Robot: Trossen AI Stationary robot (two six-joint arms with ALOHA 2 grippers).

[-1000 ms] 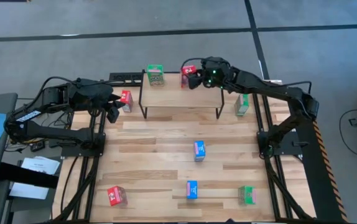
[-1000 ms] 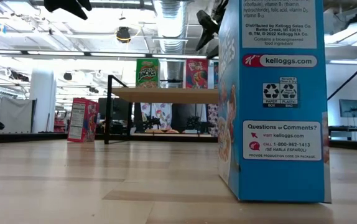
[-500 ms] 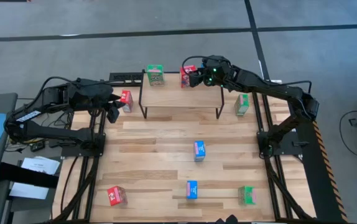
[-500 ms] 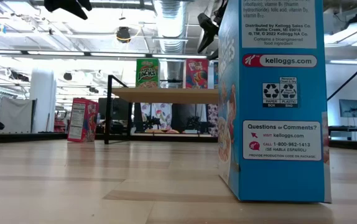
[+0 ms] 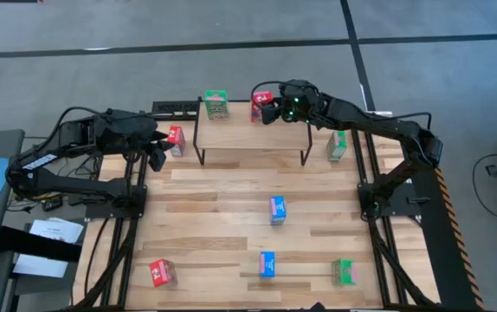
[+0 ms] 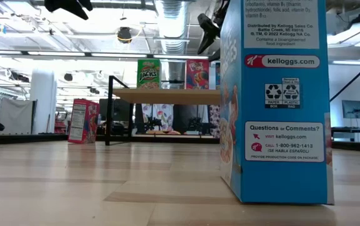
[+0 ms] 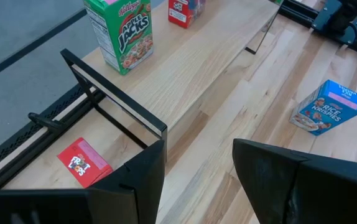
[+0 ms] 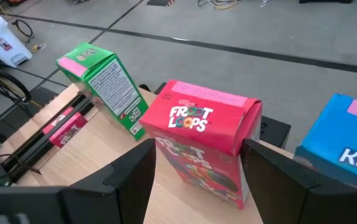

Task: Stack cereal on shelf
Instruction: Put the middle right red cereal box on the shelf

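Observation:
The shelf (image 5: 250,137) stands at the table's far middle. A green cereal box (image 5: 216,104) stands upright on the shelf's far left corner. A red cereal box (image 8: 206,146) stands on its far right part (image 6: 197,74), with my right gripper (image 5: 272,109) part open around it. A blue box (image 8: 346,146) shows just beside the red one. My left gripper (image 7: 197,180) hangs open above the table left of the shelf, near a red box (image 5: 176,139) standing on the table. My right gripper has the red box between its two parted fingers, one at each narrow side (image 8: 248,149), in the box's upper half. The fingers come slanting down from the table's right side. The box stands upright with its bottom on the shelf top.
On the table stand a green box (image 5: 337,145) right of the shelf, two blue boxes (image 5: 277,209) (image 5: 267,264) in the middle, a green one (image 5: 343,271) near right and a red one (image 5: 162,273) near left. The nearest blue box (image 6: 274,100) fills the low view's right.

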